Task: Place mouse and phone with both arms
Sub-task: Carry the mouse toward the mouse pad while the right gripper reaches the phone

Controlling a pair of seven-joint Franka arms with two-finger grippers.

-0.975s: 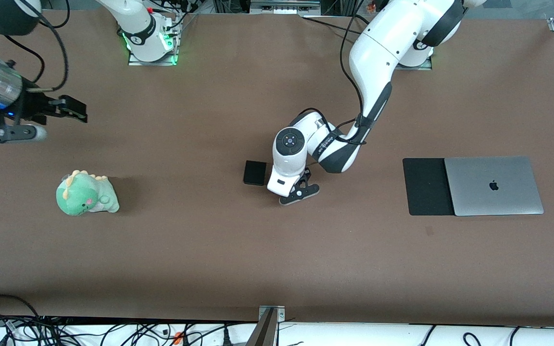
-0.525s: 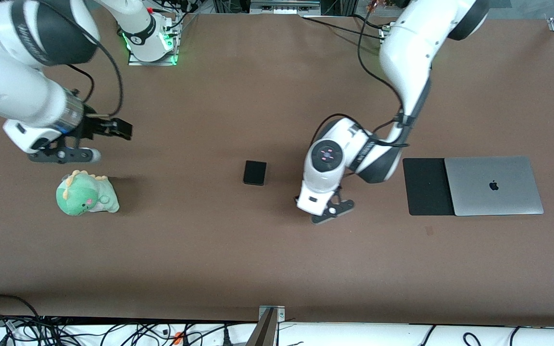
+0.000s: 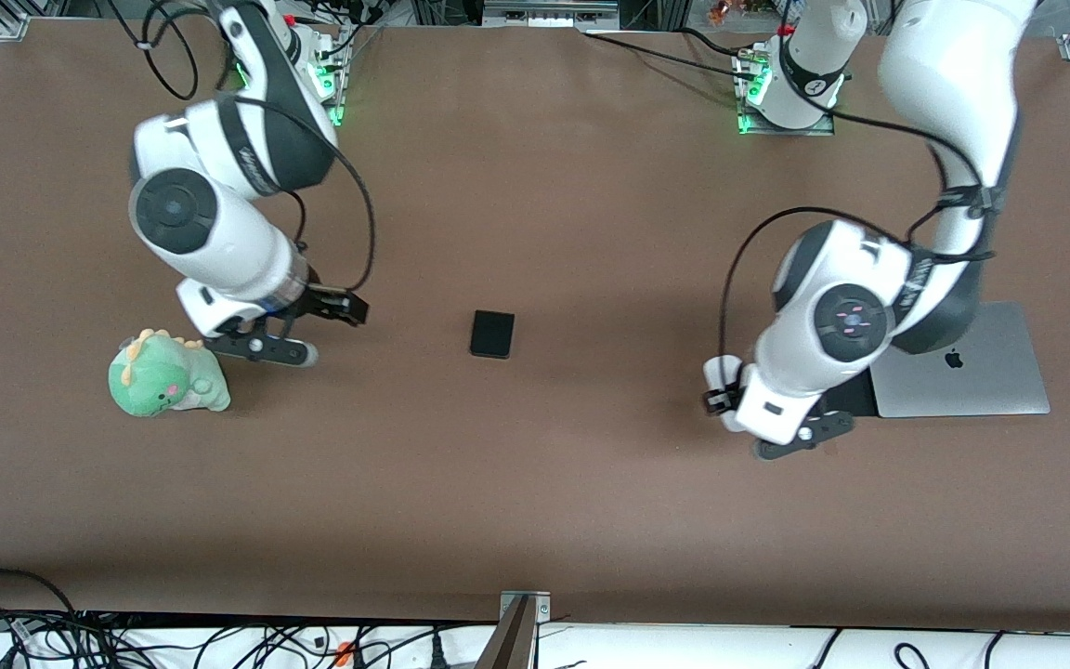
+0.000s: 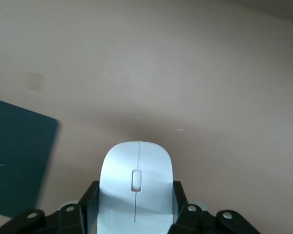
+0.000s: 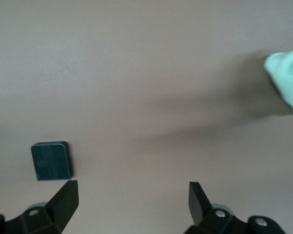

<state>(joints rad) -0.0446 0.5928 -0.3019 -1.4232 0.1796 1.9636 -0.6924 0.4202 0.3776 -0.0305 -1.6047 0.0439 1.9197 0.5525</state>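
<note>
Mouse [image 4: 135, 187] clamped in left gripper [image 3: 781, 429], up over bare table just beside mouse pad [image 4: 17, 158]; not yet placed.
Farther up the table: phone [image 3: 492, 334] flat at mid-table, untouched. Right gripper [image 3: 298, 330] spread wide, holding nothing, over table between green plush [image 3: 166, 374] and phone. Laptop [image 3: 960, 360] lying on pad at left arm's end. Both placements pending, phone pickup included.
</note>
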